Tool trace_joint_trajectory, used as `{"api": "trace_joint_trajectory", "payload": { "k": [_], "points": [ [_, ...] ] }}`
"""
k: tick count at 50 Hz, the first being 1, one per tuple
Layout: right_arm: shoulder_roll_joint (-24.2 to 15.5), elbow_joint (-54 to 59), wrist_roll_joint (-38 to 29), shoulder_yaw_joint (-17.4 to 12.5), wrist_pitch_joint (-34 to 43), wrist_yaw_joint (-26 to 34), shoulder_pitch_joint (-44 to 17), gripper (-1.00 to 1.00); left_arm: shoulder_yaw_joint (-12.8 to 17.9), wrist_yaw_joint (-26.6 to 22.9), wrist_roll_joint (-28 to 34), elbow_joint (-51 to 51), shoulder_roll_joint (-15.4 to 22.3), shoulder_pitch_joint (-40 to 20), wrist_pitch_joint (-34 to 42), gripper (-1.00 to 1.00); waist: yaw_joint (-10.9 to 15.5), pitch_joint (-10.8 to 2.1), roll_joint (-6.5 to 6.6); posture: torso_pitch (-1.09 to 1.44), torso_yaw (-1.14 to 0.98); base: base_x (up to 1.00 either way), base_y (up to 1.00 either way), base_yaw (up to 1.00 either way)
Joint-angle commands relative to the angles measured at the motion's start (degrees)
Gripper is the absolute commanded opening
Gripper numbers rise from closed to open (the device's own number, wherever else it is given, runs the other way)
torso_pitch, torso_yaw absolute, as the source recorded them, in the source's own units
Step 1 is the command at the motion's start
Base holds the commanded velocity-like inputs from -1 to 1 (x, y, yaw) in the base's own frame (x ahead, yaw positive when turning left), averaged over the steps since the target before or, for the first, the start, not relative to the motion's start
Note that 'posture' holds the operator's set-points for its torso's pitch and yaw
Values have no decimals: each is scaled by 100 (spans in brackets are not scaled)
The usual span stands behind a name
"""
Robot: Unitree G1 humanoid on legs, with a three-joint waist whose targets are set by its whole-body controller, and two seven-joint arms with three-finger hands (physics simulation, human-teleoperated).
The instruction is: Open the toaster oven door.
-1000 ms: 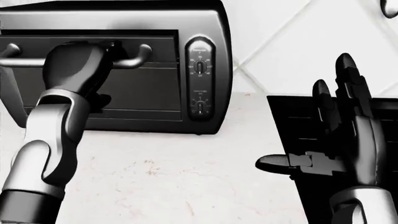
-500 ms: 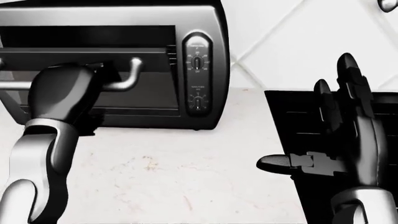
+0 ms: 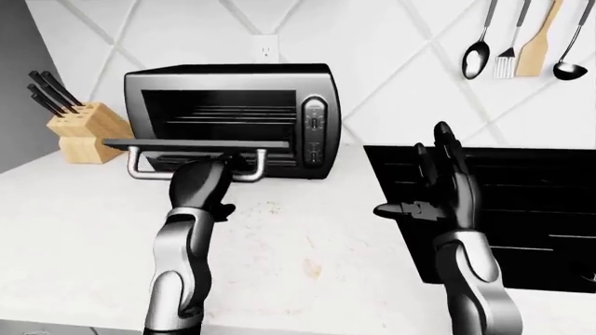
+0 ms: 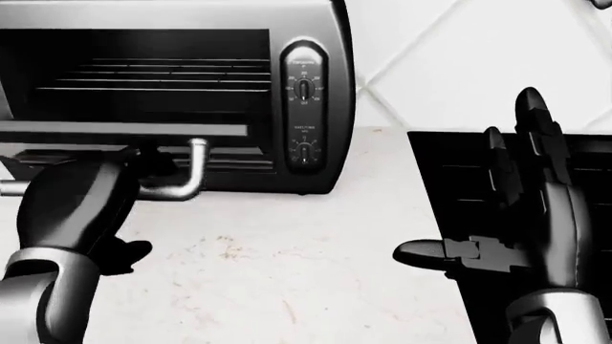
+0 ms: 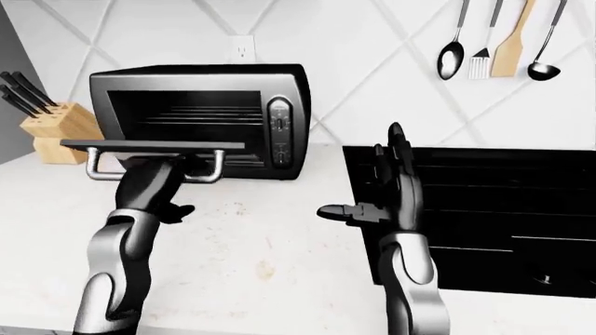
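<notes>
While our left hand (image 3: 200, 183) is gripping the handle (image 3: 149, 174), the toaster oven (image 3: 233, 118) door (image 3: 195, 144) is swinging down from nearly shut 1 second ago to about halfway open, baring the racks. Beside the oven, our right hand (image 3: 445, 192) is spreading wide, empty.

The toaster oven (image 4: 172, 93) carries small print above each dial and tick marks around them on its control panel (image 4: 304, 115). None of it is sharp enough to read.
</notes>
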Motion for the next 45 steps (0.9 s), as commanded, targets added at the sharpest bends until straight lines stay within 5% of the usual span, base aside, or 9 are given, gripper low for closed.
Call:
{"api": "trace_joint_trajectory", "payload": {
  "k": [1, 20, 30, 45],
  "points": [
    [-24, -213, 12, 7, -148, 23, -145, 100, 35, -234, -5, -202, -36, -13, 80, 18, 3, 6, -14, -45, 0, 0, 0, 0],
    [-37, -379, 52, -25, 4, -33, -158, 100, 67, -1042, 207, -1154, -176, 776, 40, 37, -2, -2, -50, -45, 0, 0, 0, 0],
    [-26, -437, 63, -29, 28, -38, -122, 100, 95, -1539, 300, -1705, -258, 1225, -98, 69, -37, -30, -52, -45, 0, 0, 0, 0],
    [-28, -495, 76, -41, 74, -59, -116, 100, 231, -2314, 139, -2633, -433, 1958, -323, 65, -93, -69, -45, -45, 0, 0, 0, 0]
  ]
}}
